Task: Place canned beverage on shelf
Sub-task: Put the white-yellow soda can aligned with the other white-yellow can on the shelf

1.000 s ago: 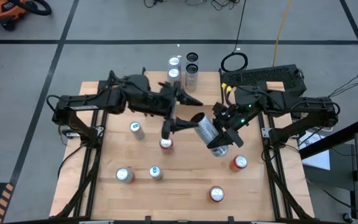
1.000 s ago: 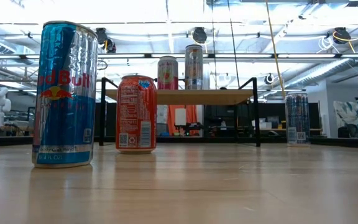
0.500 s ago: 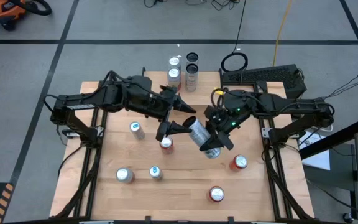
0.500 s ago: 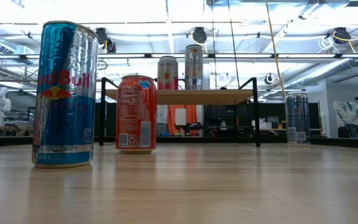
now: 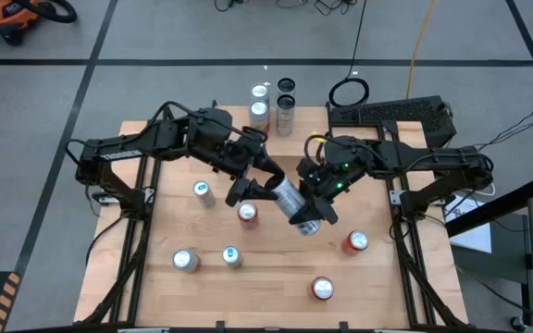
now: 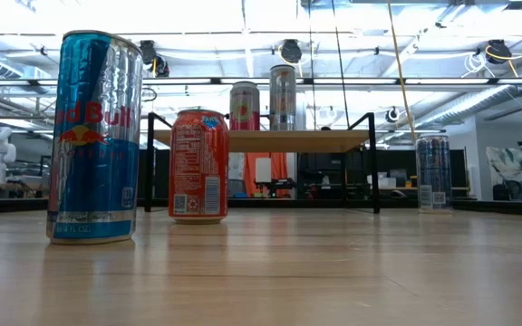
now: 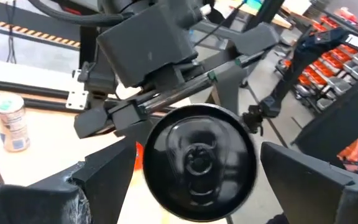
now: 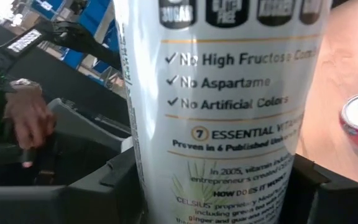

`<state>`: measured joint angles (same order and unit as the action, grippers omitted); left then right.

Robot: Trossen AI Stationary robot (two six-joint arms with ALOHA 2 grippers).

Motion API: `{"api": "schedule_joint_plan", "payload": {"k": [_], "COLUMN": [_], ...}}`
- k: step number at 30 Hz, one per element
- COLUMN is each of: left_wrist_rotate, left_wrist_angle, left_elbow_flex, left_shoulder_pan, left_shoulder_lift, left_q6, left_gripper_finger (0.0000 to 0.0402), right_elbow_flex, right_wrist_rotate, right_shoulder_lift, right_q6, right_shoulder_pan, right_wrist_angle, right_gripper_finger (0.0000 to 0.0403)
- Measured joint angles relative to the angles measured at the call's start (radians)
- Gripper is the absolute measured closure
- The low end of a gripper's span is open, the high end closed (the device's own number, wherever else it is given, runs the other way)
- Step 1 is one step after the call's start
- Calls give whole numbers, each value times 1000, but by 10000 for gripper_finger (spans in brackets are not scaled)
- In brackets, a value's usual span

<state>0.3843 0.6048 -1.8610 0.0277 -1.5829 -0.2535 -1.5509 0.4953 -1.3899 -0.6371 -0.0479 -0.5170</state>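
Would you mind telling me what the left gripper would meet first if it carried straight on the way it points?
Most likely the top of the white can that the right gripper holds: it sits dead ahead between the left gripper's open fingers, though the gap is hard to judge.

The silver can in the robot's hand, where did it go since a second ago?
The right gripper carried the tilted silver can left, toward the table's middle. The left gripper swung in to meet it and now sits open around the can's end. The right gripper kept its hold. The red can and other table cans, and the two cans on the shelf, stayed put.
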Motion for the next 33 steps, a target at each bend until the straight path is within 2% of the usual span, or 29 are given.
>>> {"api": "schedule_joint_plan", "payload": {"k": [10, 20, 24, 33], "left_wrist_rotate": [10, 12, 12, 3], "left_wrist_angle": [-16, -19, -17, -12], "left_elbow_flex": [0, 0, 0, 1], "left_shoulder_pan": [-1, -1, -1, 0], "left_shoulder_lift": [-13, -20, -20, -20], "left_q6": [-3, 0, 0, -25], "left_gripper_finger": [55, 129, 142, 142], "right_elbow_flex": [0, 0, 0, 0], "right_wrist_rotate": [-29, -47, -56, -106], "right_shoulder_lift": [0, 0, 1, 2], "right_q6": [18, 24, 21, -44], "right_shoulder_pan": [0, 0, 0, 0], "right_wrist_angle": [27, 32, 28, 6], "right_gripper_finger": [164, 164, 162, 97]}}
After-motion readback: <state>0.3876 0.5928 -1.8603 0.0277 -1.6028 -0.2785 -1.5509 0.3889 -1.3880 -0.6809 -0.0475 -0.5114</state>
